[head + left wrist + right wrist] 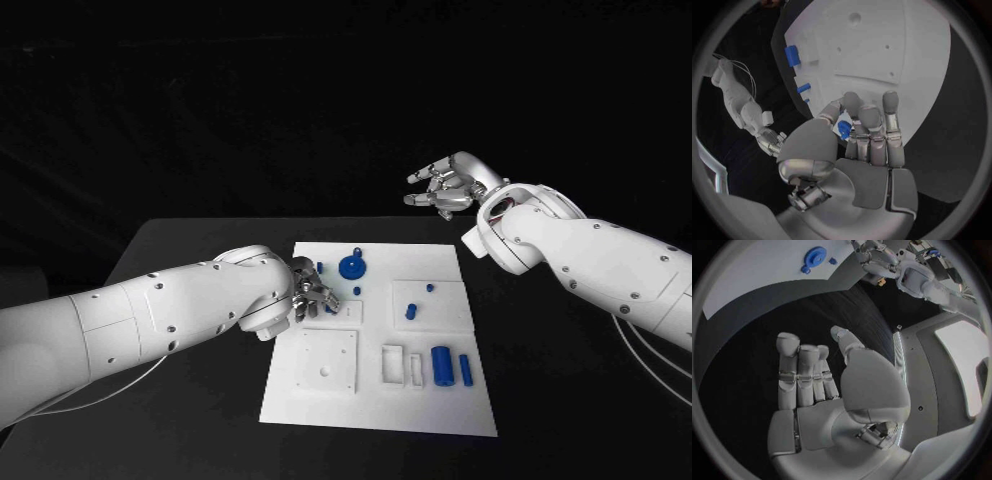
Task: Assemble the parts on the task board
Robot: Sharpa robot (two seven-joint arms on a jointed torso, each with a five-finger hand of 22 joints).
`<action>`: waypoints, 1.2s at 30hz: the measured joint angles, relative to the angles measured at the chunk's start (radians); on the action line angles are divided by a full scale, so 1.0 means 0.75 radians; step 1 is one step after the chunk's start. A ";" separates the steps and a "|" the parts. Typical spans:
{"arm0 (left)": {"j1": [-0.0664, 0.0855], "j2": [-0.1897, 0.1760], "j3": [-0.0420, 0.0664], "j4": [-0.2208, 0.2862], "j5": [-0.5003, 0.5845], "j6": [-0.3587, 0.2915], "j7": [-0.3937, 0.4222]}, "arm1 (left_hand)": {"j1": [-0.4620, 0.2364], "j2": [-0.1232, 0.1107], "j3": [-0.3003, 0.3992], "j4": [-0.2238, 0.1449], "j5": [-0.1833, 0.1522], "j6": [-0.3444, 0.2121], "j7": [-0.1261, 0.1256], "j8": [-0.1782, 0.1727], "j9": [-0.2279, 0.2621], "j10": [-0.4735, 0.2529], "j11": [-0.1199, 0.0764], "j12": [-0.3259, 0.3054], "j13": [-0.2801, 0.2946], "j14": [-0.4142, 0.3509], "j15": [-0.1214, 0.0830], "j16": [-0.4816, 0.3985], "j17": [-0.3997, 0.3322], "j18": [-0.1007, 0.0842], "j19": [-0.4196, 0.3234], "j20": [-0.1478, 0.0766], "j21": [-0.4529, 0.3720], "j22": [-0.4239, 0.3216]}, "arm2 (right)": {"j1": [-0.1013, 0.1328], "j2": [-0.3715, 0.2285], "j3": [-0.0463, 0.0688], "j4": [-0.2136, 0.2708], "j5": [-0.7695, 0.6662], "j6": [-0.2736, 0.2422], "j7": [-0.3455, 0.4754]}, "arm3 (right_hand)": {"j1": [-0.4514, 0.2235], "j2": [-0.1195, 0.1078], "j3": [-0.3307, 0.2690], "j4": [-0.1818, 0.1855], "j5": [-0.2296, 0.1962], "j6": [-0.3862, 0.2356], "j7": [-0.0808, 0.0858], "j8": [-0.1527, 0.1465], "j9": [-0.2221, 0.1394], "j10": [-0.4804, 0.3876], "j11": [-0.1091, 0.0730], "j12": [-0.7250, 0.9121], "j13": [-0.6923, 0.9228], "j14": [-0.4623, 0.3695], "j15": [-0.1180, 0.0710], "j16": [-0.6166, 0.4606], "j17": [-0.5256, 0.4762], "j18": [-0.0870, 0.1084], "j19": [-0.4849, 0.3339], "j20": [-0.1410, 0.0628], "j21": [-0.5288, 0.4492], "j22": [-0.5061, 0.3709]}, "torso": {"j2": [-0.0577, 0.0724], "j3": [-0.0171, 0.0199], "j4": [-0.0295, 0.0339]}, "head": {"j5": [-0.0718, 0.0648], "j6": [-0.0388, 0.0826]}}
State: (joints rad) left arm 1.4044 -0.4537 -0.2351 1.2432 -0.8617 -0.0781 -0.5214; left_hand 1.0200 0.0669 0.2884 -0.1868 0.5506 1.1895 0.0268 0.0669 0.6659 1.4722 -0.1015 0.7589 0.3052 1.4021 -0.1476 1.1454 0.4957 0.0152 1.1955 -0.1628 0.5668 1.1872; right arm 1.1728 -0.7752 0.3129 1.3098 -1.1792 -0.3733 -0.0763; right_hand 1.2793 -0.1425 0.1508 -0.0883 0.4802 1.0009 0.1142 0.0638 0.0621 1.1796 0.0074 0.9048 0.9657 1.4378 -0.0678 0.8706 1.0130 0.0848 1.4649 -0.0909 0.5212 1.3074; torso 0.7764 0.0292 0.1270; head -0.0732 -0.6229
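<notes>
Task board [378, 400]: your left hand [856, 131] over its edge pinches a small blue part [844, 128]; your right hand [820, 385] is raised clear, fingers extended, empty.

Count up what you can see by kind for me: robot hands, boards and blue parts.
Robot hands: 2, left hand and right hand
Task board: 1
Blue parts: 9, eight on the board, one pinched in the left hand
Total: 12

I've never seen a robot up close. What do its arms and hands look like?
Both arms are smooth white shells dotted with small dark screw holes, and thin pale cables trail beneath them. The left hand and right hand are silver metal with grey padded fingers and palms.
</notes>
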 measured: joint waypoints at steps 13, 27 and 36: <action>0.001 0.003 0.001 -0.006 0.000 0.025 -0.002 | 0.001 -0.001 0.001 0.000 0.003 0.000 0.000 0.000 0.023 0.000 0.000 0.000 -0.001 0.000 0.000 0.005 0.000 0.000 0.005 -0.005 -0.016 0.015 | 0.000 0.001 0.000 -0.001 -0.004 0.003 -0.002 | -0.001 -0.001 0.004 -0.004 0.005 -0.001 -0.001 0.000 0.000 0.000 0.000 0.000 0.000 0.000 0.000 0.000 0.003 0.000 0.000 0.000 0.000 0.000 | 0.000 0.0008 -0.0001 | -0.001 -0.002; 0.003 0.008 0.002 -0.009 -0.007 0.056 -0.007 | -0.003 0.003 0.002 -0.001 0.002 0.000 0.000 0.000 0.067 0.000 0.000 0.000 -0.005 -0.002 0.002 0.005 0.000 0.000 0.010 0.000 -0.032 0.035 | 0.000 0.003 0.000 -0.002 -0.007 0.006 -0.003 | -0.001 -0.001 0.004 -0.004 0.011 0.003 0.003 0.000 0.000 0.000 0.000 0.000 -0.001 0.000 0.000 0.000 0.002 0.000 0.000 0.000 0.000 0.000 | -0.001 0.0009 0.0001 | -0.001 -0.004; 0.004 0.016 0.003 -0.018 -0.017 0.069 -0.013 | -0.003 0.003 0.001 -0.001 -0.023 0.000 0.000 0.000 0.088 0.000 0.000 0.000 -0.006 -0.002 0.002 0.005 -0.001 0.000 0.010 0.001 -0.047 0.049 | 0.000 0.004 0.000 -0.002 -0.008 0.007 -0.003 | -0.001 -0.001 0.008 -0.008 0.011 0.007 -0.001 0.000 0.000 0.000 0.000 0.000 -0.001 0.000 0.000 0.000 0.002 -0.001 0.000 0.000 0.000 0.000 | -0.001 0.0008 0.0003 | -0.001 -0.005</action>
State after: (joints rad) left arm 1.4075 -0.4416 -0.2327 1.2300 -0.8743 -0.0260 -0.5310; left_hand 1.0178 0.0691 0.2891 -0.1879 0.5332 1.1895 0.0269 0.0669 0.7315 1.4722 -0.1014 0.7589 0.3006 1.4010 -0.1458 1.1494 0.4953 0.0152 1.2033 -0.1621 0.5312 1.2239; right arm 1.1728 -0.7724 0.3129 1.3081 -1.1849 -0.3679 -0.0786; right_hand 1.2783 -0.1436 0.1564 -0.0940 0.4882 1.0060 0.1133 0.0638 0.0621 1.1796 0.0074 0.9048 0.9647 1.4378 -0.0678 0.8709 1.0146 0.0843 1.4649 -0.0909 0.5212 1.3073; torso 0.7760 0.0298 0.1272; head -0.0742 -0.6264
